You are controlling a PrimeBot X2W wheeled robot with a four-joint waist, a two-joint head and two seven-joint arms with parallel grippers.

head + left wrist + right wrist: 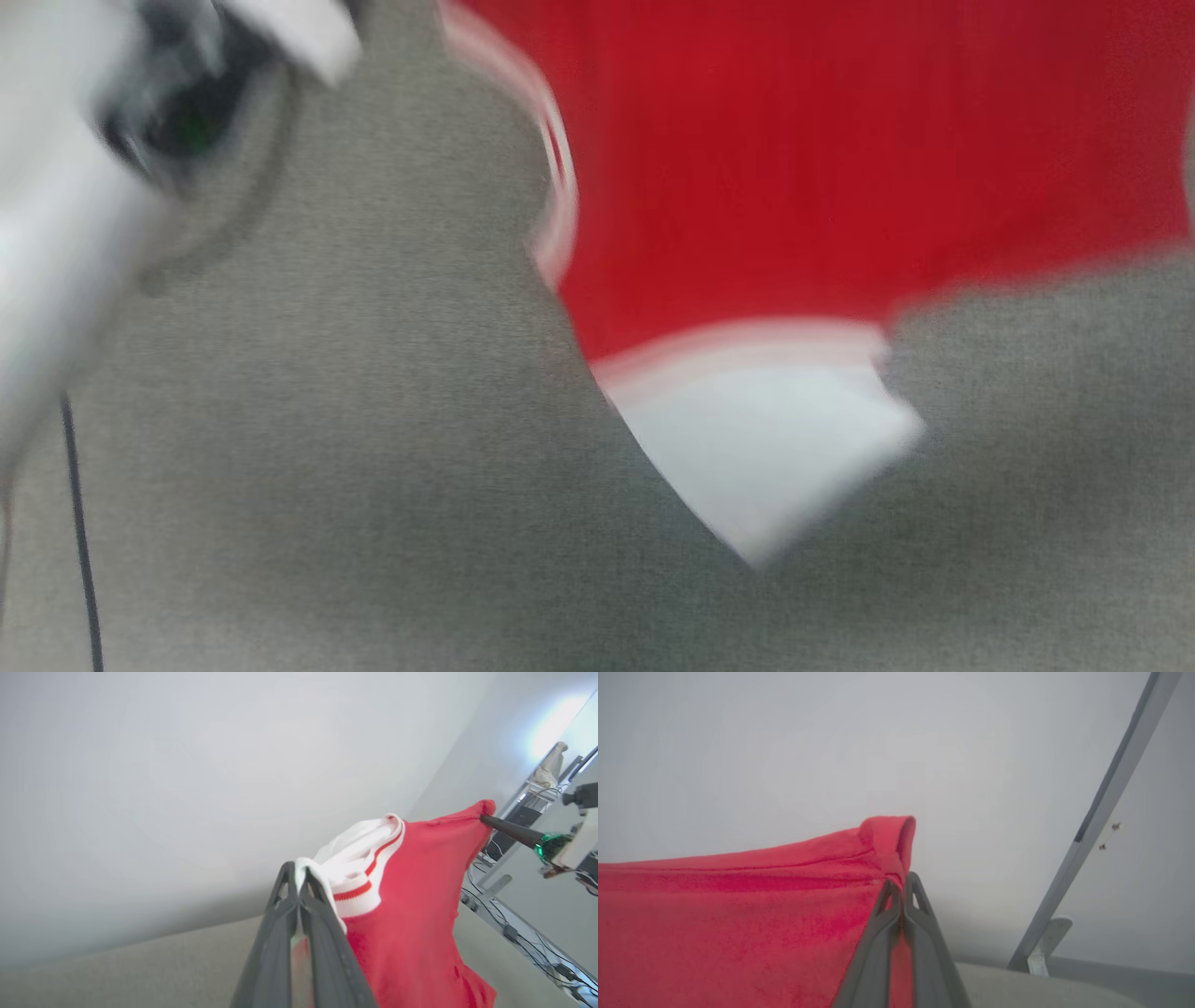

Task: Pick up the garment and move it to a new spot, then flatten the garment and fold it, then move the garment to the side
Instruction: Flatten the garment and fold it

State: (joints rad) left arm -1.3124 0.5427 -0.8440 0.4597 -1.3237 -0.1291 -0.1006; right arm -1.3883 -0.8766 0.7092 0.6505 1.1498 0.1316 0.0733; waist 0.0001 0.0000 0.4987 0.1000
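The garment (840, 168), a red jersey with a white panel (766, 448) and striped trim, hangs in the air above the grey surface (327, 485); the head view is blurred. In the left wrist view my left gripper (297, 871) is shut on a white edge of the garment (411, 905), beside the red-and-white striped band. My right gripper (486, 819) pinches a red corner further off, so the cloth is stretched between the two. In the right wrist view my right gripper (901, 883) is shut on a bunched red fold of the garment (738, 914).
My pale left forearm (56, 233) crosses the upper left of the head view, with a dark cable (82, 541) below it. A metal frame post (1101, 812) rises beside the surface. Cables and equipment (514, 933) lie along the far edge, and a plain wall stands behind.
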